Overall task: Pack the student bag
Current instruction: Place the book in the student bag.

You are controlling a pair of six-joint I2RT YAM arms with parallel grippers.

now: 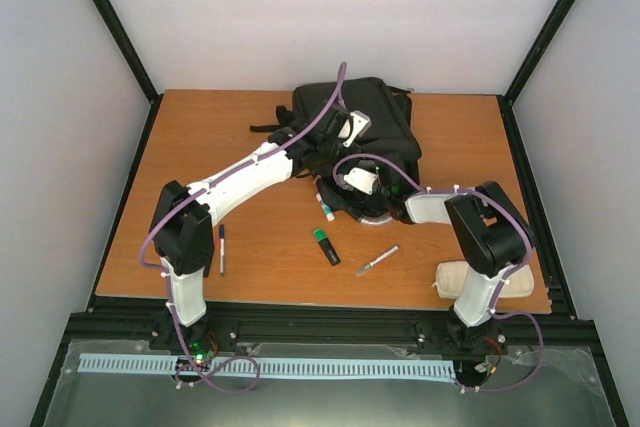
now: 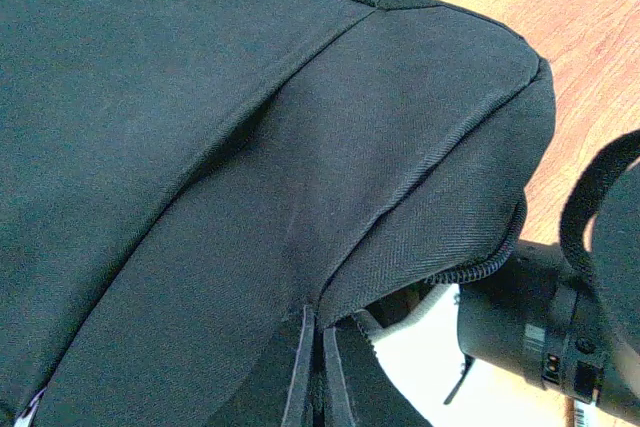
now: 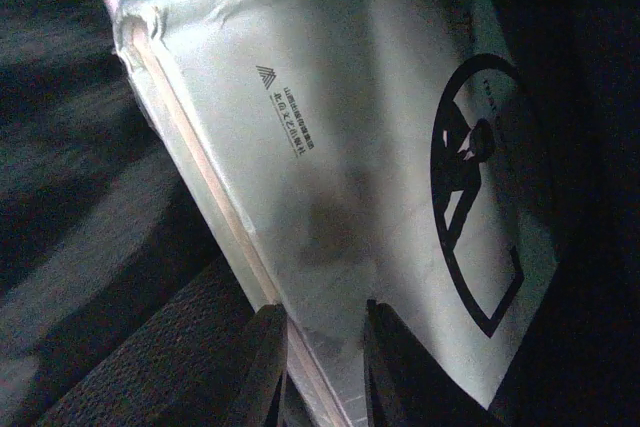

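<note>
student bag (image 1: pixel 385 107) lies flat at twelve o'clock on the counter (image 1: pixel 200 147), well back from the arm bases. left claw (image 2: pixel 318 362) is clenched on a fold of its black fabric. right claw (image 3: pixel 322 357) sits among dark fabric, grasping the edge of a white flat pack (image 3: pixel 350 147) with a black ring logo, maybe a wrapped book, hard to tell. at six o'clock of the bag, a green-capped marker (image 1: pixel 326 247) and a silver pen (image 1: pixel 377 261). blue pen (image 1: pixel 221 247) at eight, white pouch (image 1: pixel 462 277) at four.
</note>
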